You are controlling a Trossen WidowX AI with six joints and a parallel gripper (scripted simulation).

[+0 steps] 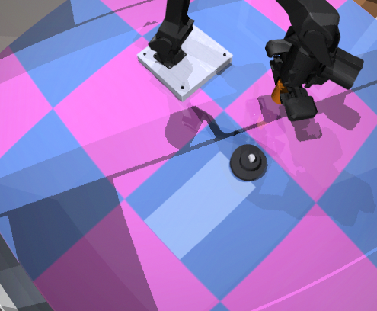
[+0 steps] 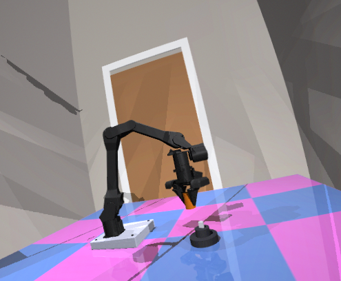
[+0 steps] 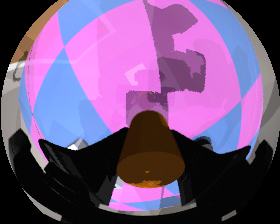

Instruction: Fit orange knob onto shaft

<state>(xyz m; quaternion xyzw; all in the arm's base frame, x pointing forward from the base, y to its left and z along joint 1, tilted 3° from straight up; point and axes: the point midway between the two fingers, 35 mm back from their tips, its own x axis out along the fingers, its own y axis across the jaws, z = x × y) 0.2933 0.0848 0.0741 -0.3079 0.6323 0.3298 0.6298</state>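
Observation:
The orange knob (image 1: 277, 94) (image 2: 189, 202) (image 3: 150, 147) is a tapered cone held between the fingers of my gripper (image 1: 281, 92) (image 2: 188, 198) (image 3: 149, 132), which is shut on it. In the exterior view it hangs in the air, close to upright, its lower end above and a little left of the pedestal. The knob's hole is not visible. The black round pedestal (image 1: 237, 166) (image 2: 204, 241) stands on the checkered surface, with the silver shaft (image 1: 251, 158) (image 2: 201, 224) upright and bare on top. In the top view the knob is up and to the right of the shaft.
The arm's white base plate (image 1: 199, 68) (image 2: 127, 241) lies to the left of the pedestal in the exterior view. The surface is a pink and blue checkered top (image 1: 221, 268) (image 2: 258, 266) with a pale blue rectangle (image 1: 199, 207). Arm shadows fall around the pedestal.

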